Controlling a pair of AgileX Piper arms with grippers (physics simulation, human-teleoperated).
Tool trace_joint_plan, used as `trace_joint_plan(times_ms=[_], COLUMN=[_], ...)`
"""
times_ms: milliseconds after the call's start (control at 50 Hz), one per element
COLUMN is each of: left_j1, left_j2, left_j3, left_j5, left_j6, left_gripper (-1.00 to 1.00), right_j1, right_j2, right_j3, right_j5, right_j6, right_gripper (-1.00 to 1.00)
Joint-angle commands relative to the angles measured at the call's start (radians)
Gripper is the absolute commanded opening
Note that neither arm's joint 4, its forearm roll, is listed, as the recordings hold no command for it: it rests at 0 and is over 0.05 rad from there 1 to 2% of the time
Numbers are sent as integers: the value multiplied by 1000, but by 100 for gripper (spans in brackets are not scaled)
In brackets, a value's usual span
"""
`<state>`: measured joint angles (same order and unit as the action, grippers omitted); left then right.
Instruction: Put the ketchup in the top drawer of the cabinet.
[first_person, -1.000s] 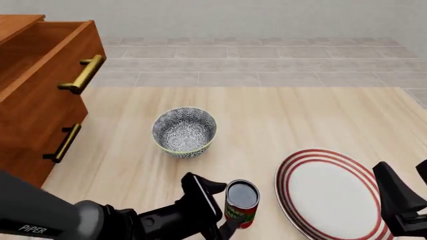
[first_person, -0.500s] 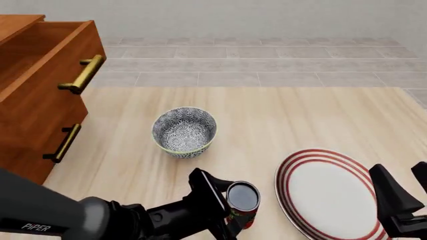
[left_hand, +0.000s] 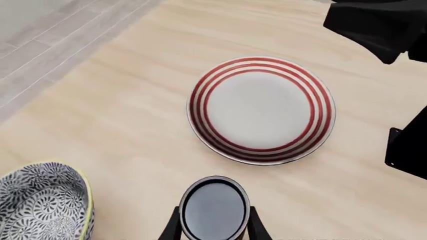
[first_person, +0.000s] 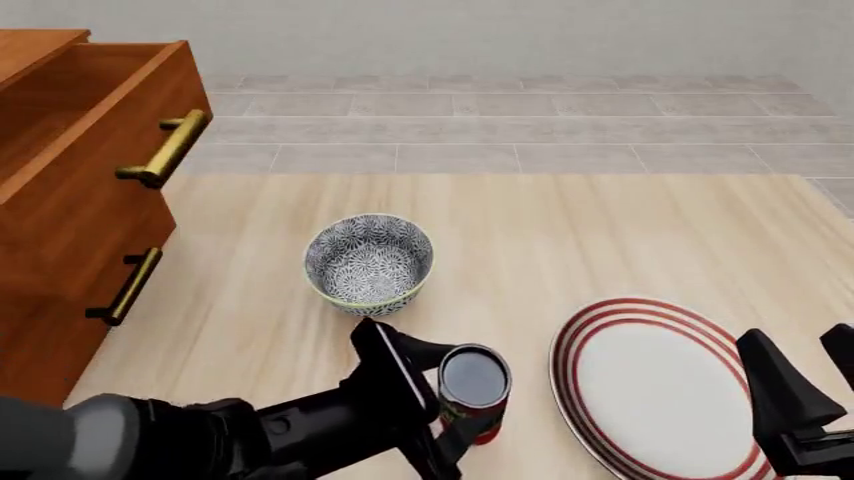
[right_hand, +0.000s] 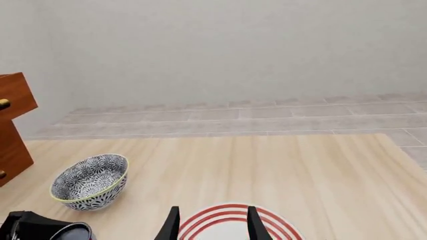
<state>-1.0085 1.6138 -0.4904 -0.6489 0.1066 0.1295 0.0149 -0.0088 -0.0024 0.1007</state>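
The ketchup (first_person: 475, 388) is a small red-labelled can with a dark grey top, near the table's front edge. My left gripper (first_person: 447, 402) is shut on it, one finger on each side. In the left wrist view the ketchup's top (left_hand: 215, 209) sits between the two fingers (left_hand: 257, 228). The cabinet (first_person: 60, 260) stands at the far left, its top drawer (first_person: 100, 110) pulled open with a brass handle (first_person: 166, 150). My right gripper (first_person: 798, 340) hovers open over the plate's right edge; the right wrist view shows the gripper (right_hand: 212, 216) with nothing between its fingers.
A grey patterned bowl (first_person: 370, 262) stands between the can and the cabinet. A red-striped white plate (first_person: 661, 385) lies to the right of the can. In the right wrist view the bowl (right_hand: 90, 181) and the cabinet's edge (right_hand: 13, 125) show.
The left gripper has closed in on the can and carried it slightly up and to the left. The right arm has barely moved.
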Motion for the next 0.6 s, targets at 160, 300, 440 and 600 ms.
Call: trace_joint_plan(times_ms=[160,300,440,600], left_j1=[16,24,50,50], left_j2=[-307,-448,-575,-706], left_j3=[22,-23,-51,-75], left_j5=[219,382,514,639], left_j6=[31,-59,-58,-79], left_gripper=[-100,-100,-100,-100], right_j1=[-6,-11,-14,-7], right_j2=[-6,-12,-13,-13], right_j3=[-20,-29,-34,-33], right_j5=[20,24,26,28], right_j6=[5,39,40,39], right_gripper=[100,100,100,100])
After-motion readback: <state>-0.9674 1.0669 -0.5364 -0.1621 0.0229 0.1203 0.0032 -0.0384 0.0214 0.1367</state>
